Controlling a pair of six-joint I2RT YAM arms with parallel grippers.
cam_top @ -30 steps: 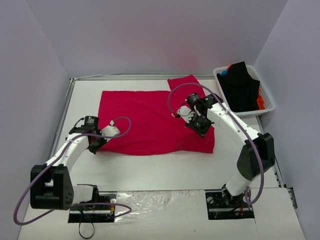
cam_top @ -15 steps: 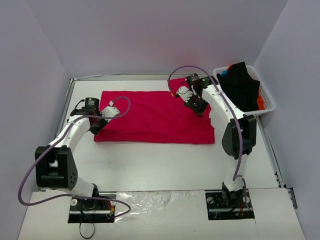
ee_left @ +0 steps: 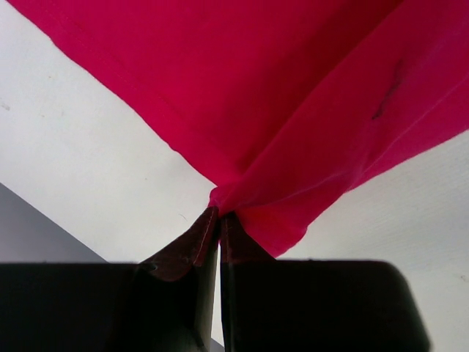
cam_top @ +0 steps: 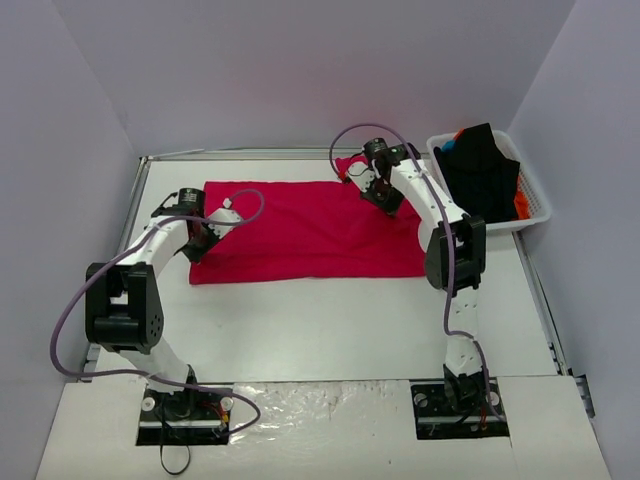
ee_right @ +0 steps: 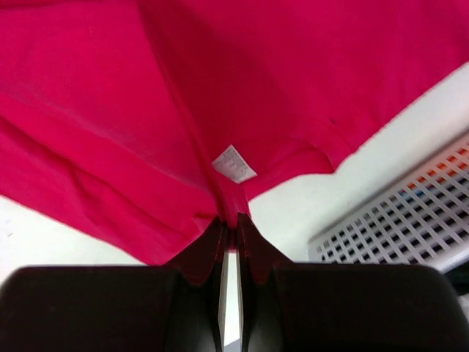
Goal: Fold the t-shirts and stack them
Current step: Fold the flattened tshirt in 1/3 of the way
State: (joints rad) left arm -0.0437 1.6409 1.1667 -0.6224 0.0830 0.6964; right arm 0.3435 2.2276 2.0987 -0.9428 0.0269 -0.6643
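A crimson-red t-shirt (cam_top: 310, 232) lies spread across the far half of the table as a wide folded band. My left gripper (cam_top: 200, 236) is shut on its left edge; in the left wrist view the cloth (ee_left: 293, 110) bunches into the closed gripper (ee_left: 218, 214). My right gripper (cam_top: 386, 196) is shut on the shirt's far right part, and the right wrist view shows the cloth (ee_right: 146, 110) with its white neck label (ee_right: 234, 163) pinched in the gripper (ee_right: 230, 220). More t-shirts, black (cam_top: 482, 170), orange and blue, sit in the basket.
A white slatted basket (cam_top: 535, 210) stands at the far right, close to my right arm; its grid wall (ee_right: 410, 220) shows in the right wrist view. Grey walls enclose the table on three sides. Purple cables loop off both arms.
Both grippers carried the shirt's near edge away from the bases toward the far side. The shirt went from a larger sheet to a narrower folded band, its near edge now farther back.
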